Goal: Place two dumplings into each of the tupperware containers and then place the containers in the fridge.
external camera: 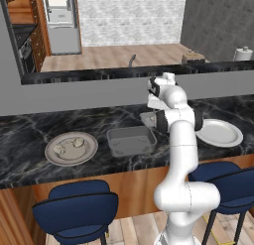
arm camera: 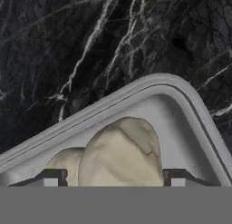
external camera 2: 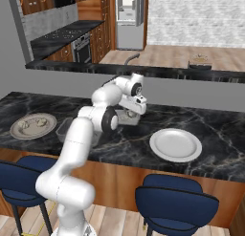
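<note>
The fridge [external camera: 62, 22] stands at the far end of the kitchen, its door open on a white inside. Nearer, the black marble counter [external camera: 30, 130] runs across both base views, with blue stools [external camera: 74, 204] tucked under its front edge. On it sits a round beige plate [external camera: 71, 148] carrying two dumplings [external camera: 78, 142], and just beside that plate the larger, darker grey container [external camera: 130, 141], well apart from a white plate [external camera 2: 175, 144] at the counter's other end. The smaller, lighter container [arm camera: 190, 105] lies behind the arm's forearm, close to the larger one. In the hand view the tool [arm camera: 111, 177] hangs right over a rounded corner of this lighter container, its two fingertips [arm camera: 50, 178] spread apart on either side of a dumpling [arm camera: 122, 155] that lies inside; a second dumpling [arm camera: 65, 164] lies touching the first.
</note>
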Controlling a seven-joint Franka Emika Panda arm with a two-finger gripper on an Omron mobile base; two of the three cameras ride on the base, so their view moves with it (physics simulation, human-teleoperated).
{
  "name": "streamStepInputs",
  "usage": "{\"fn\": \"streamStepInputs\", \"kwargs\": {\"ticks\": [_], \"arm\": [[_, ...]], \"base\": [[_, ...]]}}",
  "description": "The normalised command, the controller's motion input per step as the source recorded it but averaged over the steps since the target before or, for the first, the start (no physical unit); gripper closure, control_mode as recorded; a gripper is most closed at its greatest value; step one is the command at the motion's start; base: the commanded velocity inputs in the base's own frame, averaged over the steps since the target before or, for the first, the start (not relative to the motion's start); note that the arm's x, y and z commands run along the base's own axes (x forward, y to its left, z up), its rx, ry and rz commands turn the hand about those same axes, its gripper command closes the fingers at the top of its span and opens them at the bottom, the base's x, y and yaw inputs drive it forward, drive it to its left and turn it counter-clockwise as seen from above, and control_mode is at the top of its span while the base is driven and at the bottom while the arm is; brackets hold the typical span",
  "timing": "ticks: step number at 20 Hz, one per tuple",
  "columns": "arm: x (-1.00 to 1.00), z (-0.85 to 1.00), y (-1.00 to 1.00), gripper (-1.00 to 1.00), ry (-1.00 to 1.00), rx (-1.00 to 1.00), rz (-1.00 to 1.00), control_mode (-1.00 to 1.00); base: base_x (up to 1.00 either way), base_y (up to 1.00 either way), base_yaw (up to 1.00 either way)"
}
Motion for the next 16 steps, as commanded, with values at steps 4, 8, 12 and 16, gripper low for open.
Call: {"fn": "streamStepInputs", "kwargs": {"ticks": [4, 8, 12, 16], "arm": [[-0.28, 0.1, 0.0, -1.0, -0.13, 0.02, 0.01, -1.0], [-0.33, 0.48, 0.0, -1.0, -0.15, 0.09, 0.02, -1.0], [-0.58, 0.41, 0.0, -1.0, -0.07, 0.05, 0.01, -1.0], [-0.95, -0.01, -0.02, -1.0, -0.01, 0.0, 0.0, -1.0]], "base": [[0.0, 0.0, 0.0], [0.0, 0.0, 0.0], [0.0, 0.0, 0.0], [0.0, 0.0, 0.0]]}}
